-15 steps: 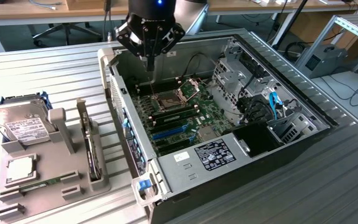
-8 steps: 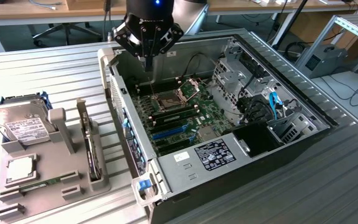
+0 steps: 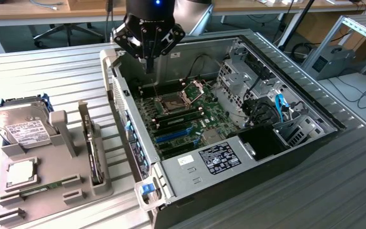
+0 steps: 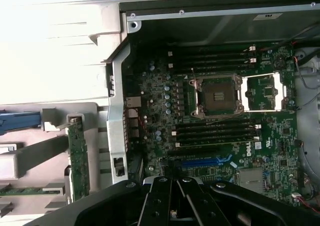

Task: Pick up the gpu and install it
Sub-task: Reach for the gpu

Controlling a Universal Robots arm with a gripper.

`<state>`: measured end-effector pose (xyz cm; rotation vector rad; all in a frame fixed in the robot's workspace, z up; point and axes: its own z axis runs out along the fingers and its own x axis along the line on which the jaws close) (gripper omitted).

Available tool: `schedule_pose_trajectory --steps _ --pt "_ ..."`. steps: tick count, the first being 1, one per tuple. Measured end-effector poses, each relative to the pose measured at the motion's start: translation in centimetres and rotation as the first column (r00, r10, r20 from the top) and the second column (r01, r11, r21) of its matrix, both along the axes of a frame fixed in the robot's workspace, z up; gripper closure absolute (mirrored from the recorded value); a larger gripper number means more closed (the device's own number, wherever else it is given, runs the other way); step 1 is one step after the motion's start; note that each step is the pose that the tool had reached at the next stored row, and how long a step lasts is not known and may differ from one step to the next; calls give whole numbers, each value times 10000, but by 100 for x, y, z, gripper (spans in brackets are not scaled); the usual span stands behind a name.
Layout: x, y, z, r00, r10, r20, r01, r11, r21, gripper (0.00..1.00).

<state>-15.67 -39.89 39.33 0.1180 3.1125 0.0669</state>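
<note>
The gpu [image 3: 93, 148] is standing on its edge in a slot of the grey holder [image 3: 49, 200], at the exterior view's left, green board showing. The holder is also carrying a silver hard drive [image 3: 21, 126], a processor chip [image 3: 21, 172] and a narrow memory stick [image 3: 43, 186]. Just beside it, the open computer case [image 3: 196, 176] is lying on the slatted surface [image 3: 49, 76], exposing its motherboard [image 3: 183, 119]. The hand [image 3: 148, 67] is hanging over the case's far end, fingers pressed fully together, gripping nothing, well apart from the gpu.
</note>
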Motion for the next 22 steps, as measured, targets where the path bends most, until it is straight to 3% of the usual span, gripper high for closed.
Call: schedule_pose_trajectory --steps 22 --pt "-120 0 0 10000 0 0 0 10000 0 89"
